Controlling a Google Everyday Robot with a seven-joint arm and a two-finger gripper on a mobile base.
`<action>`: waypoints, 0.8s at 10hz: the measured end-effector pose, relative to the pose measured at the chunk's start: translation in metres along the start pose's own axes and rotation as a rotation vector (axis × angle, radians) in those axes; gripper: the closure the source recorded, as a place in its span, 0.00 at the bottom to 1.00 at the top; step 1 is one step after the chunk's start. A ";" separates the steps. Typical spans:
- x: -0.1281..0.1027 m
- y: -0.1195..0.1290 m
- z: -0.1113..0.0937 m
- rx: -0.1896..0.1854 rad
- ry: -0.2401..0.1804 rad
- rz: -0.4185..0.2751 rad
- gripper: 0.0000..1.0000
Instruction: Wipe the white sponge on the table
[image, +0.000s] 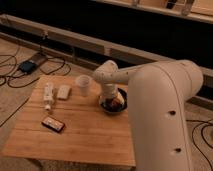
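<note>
On the table (75, 142), toward the far left part of its top: the white sponge (63, 91), lying flat. Just beside it on the left of the view, a long white bottle (48, 95) on its side; to its right, a little apart, a pale cup (83, 85) standing upright. Nearer the front edge, a small dark flat packet (53, 124), well apart from the sponge.

Over on the right side of the tabletop, past the cup: the gripper (111, 101), pointing down into a dark bowl (121, 106) with something orange-brown in it. Cannot tell how far open, nor whether anything is held; too dark and blurred at the bowl. Not touching the sponge: cup in between, sponge well off to the gripper's side, toward the left of the view.

Filling the right foreground, the bulky white arm (160, 115), bending from a joint above the bowl. On the floor behind the table, black cables (50, 67) and a small dark box (27, 65).
</note>
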 end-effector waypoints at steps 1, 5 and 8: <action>0.000 0.000 0.000 0.000 0.000 0.000 0.20; 0.000 0.000 0.000 0.000 0.000 0.000 0.20; -0.008 0.016 -0.018 -0.007 -0.017 -0.025 0.20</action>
